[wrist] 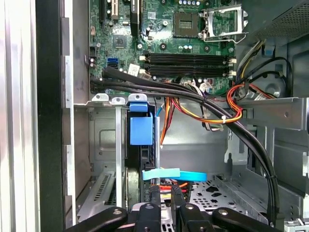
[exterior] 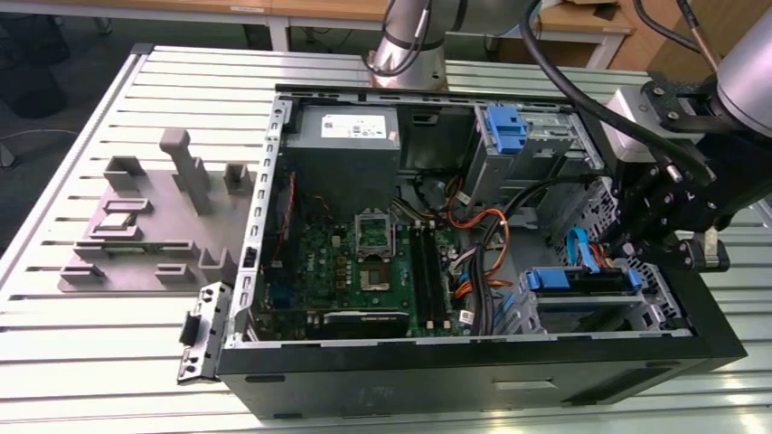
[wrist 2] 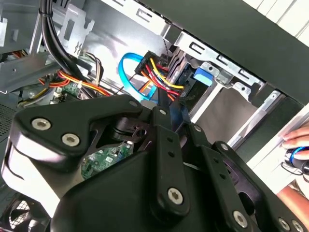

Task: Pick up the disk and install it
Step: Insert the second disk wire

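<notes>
Exterior view: disk in blue frame sitting in drive cage at computer case's lower corner, exterior view's right, cables plugged into its end. Gripper hovering just beside it — fingers slightly open. First wrist view: disk standing edge-on in bay — motherboard lying beyond.
</notes>
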Robot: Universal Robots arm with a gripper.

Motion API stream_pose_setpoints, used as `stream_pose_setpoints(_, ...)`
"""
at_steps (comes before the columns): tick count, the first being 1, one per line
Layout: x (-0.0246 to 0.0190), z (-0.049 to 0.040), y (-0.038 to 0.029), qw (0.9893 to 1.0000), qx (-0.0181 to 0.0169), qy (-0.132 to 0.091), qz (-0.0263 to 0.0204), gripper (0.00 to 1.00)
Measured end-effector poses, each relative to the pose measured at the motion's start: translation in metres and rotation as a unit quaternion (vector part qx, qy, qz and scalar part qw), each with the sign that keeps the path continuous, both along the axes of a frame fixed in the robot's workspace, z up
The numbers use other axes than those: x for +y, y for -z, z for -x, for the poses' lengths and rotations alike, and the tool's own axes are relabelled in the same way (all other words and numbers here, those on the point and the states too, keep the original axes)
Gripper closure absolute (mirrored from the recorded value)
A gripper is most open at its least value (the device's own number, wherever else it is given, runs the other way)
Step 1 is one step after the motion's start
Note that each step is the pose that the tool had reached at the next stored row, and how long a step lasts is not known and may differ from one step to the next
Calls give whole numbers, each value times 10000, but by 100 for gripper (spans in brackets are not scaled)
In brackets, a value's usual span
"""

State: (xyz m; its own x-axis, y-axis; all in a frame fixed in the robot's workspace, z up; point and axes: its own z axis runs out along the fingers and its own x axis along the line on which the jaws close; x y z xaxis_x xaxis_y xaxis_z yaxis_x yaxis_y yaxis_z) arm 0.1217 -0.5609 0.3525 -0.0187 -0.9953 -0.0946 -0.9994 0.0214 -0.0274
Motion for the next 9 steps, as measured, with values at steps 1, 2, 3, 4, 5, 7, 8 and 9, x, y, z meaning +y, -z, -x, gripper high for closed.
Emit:
stream_pose_setpoints(1, -1, 0, -10, 10000, 0, 0, 1, 76)
stream_pose_setpoints(2, -1, 0, -21, 10000, 0, 0, 0, 76)
stream_pose_setpoints(3, 0, 0, -22, 10000, 0, 0, -2, 76)
stream_pose_setpoints(4, 0, 0, -22, 10000, 0, 0, -2, 76)
stream_pose_setpoints(5, 0, 0, -22, 10000, 0, 0, -3, 76)
stream_pose_setpoints(7, 0, 0, -23, 10000, 0, 0, -4, 76)
stream_pose_setpoints(8, 0, 0, -23, 10000, 0, 0, -4, 76)
stream_pose_setpoints(9, 0, 0, -23, 10000, 0, 0, -4, 76)
